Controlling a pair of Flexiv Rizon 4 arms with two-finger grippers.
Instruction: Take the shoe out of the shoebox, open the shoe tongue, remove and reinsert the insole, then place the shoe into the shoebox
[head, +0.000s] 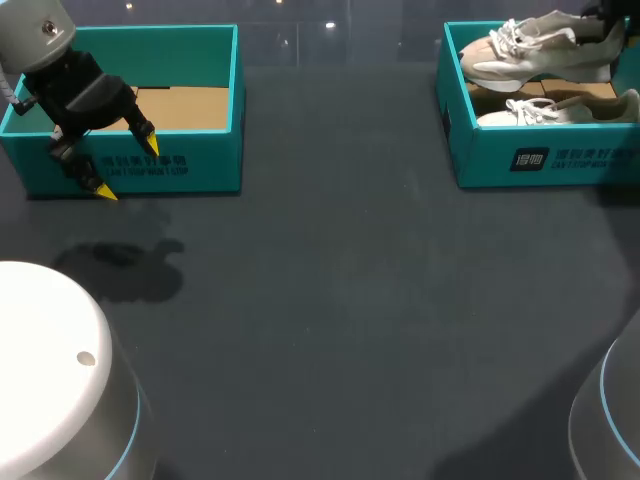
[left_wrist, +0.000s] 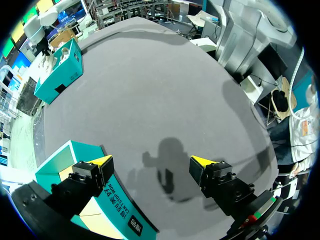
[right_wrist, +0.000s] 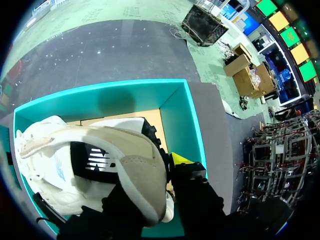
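From above, my left gripper (head: 127, 168) hangs at 10 o'clock on the dark table (head: 340, 300). Its yellow tips are spread wide with nothing between them, against the front wall of a teal box (head: 200, 160) with a bare cardboard floor. At 2 o'clock stands the shoebox (head: 560, 160). The shoe (head: 540, 55), pale beige and white, is raised over its far side, and a second shoe (head: 550, 108) lies inside, nearer me.

At my left wrist, the jaws stand apart. One finger is over the teal box's corner and the other over bare table. The shoebox sits far ahead across the table.

At my right wrist, my right gripper (right_wrist: 150, 185) is clamped on the shoe's heel. One yellow tip (right_wrist: 180, 159) shows beside it and the other finger is inside the shoe's opening. The shoebox's walls lie below.
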